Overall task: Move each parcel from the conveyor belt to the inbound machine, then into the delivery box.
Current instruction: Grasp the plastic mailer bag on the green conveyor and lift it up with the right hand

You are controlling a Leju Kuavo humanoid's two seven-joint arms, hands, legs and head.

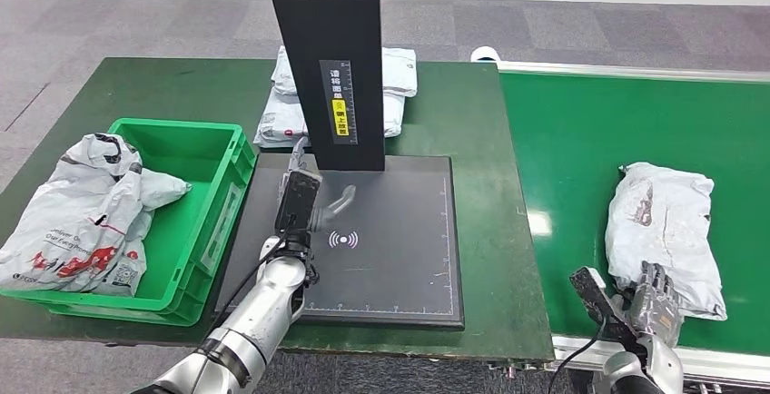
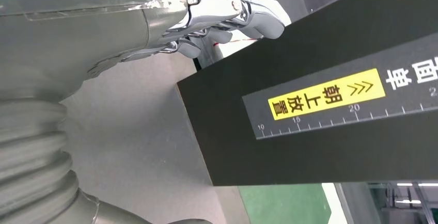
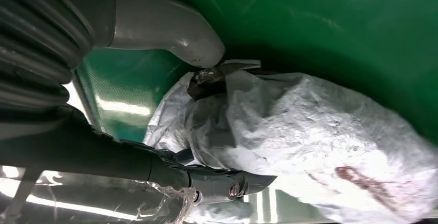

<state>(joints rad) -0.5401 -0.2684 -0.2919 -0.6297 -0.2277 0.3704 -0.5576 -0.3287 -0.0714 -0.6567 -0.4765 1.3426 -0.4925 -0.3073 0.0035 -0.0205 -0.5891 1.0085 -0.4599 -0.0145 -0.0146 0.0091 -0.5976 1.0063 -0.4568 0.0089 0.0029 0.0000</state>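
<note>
A: Conveyor belt (image 1: 599, 140), smooth glossy green, runs along the right. One parcel (image 1: 666, 231) lies on it near the front edge: a crinkled grey-white poly mailer, soft and lumpy, with a faint red mark on its skin in the right wrist view.

B: Right hand (image 1: 656, 308)?

A: At the parcel's near end. In the right wrist view the thick grey thumb (image 3: 175, 38) sits on one side of the wrinkled film and the dark fingers (image 3: 227, 182) on the other, spread apart. They touch or nearly touch the bag; I cannot tell if they grip it.

B: Inbound machine?

A: Flat matte black plate (image 1: 381, 240) on the green desk (image 1: 136, 85), white wireless mark at its middle, ruler ticks along the edges. A tall black rectangular column (image 1: 322, 58) rises from its back, with a yellow label and a printed scale.

B: Left hand (image 1: 322, 208)?

A: Over the plate, just in front of the column. Pale fingers (image 2: 243, 15) extended and a little apart, holding nothing.

B: Delivery box (image 1: 195, 221)?

A: Green rigid plastic crate, left of the plate. A heap of creased white mailers (image 1: 86, 208) with red and black print lies in it and spills over its left rim. More flat pale mailers (image 1: 395, 81) are stacked behind the column.
</note>
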